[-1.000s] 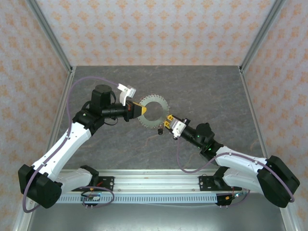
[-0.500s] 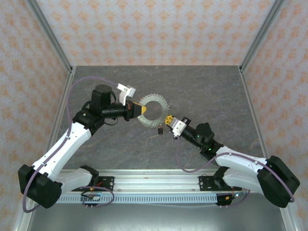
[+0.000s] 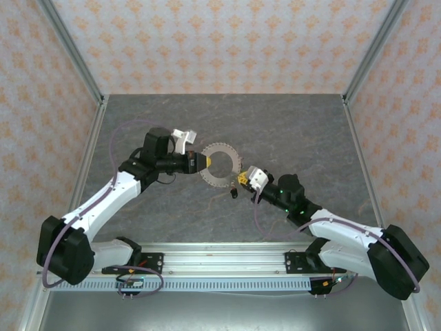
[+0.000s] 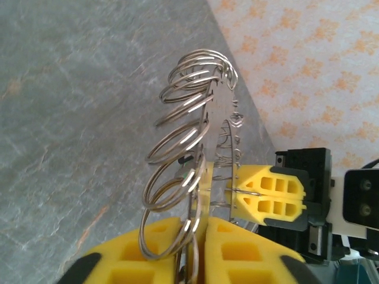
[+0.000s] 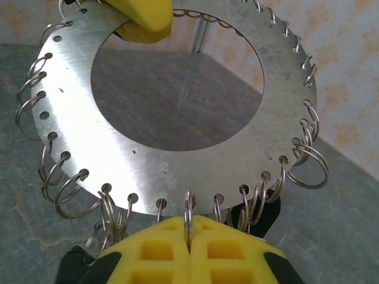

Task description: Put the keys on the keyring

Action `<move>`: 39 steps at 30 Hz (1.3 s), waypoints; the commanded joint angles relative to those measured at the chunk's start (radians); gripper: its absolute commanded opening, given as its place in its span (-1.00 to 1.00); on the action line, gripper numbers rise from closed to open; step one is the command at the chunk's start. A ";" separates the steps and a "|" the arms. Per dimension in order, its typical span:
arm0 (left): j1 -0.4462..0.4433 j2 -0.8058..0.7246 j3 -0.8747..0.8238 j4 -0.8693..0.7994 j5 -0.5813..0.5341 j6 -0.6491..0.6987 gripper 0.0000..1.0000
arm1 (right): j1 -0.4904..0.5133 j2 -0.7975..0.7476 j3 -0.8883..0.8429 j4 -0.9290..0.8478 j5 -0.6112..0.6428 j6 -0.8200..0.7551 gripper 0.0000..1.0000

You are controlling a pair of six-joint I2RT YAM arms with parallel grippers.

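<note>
The left gripper [image 3: 200,160] reaches in from the left and is nearly closed on the left rim of the keyring [image 5: 177,171], holding it up off the table [image 3: 296,131]. In the left wrist view its yellow pads sit either side of the plate's edge, with a small gap between them. The keyring is a flat metal ring with a wide hole in the middle. Small holes run round its rim, and most of them carry thin wire loops that hang loose.

At the ring's lower right edge, the right gripper [image 5: 188,234] is squeezed fully closed on a single wire loop [image 5: 188,208], which stands straight up between its pads. The neighbouring loops sit just beside the pads but are not caught.

A small dark thing [image 3: 233,192] shows under that edge in the top view. It may be a key hanging there, but it is too small to tell.

The step in hand looks like steadying one loop so that a key can come off the ring. To do it well, the left grip should stay firm so the ring cannot swing or turn. The right should hold only this one loop, in line with its hole. Any pull should be gentle and straight outward, since a sideways twist could bend the wire or snag the loops on either side.
</note>
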 commanded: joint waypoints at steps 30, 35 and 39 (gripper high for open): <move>-0.074 -0.385 -0.463 0.199 -0.562 0.006 0.21 | -0.083 0.101 0.074 -0.134 -0.296 0.096 -1.00; -0.098 -0.499 -0.547 0.426 -0.474 0.157 0.22 | -0.083 0.079 0.197 -0.408 -0.403 -0.100 -1.00; -0.160 -0.487 -0.541 0.495 -0.339 0.364 0.13 | -0.083 0.106 0.267 -0.497 -0.458 -0.202 -1.00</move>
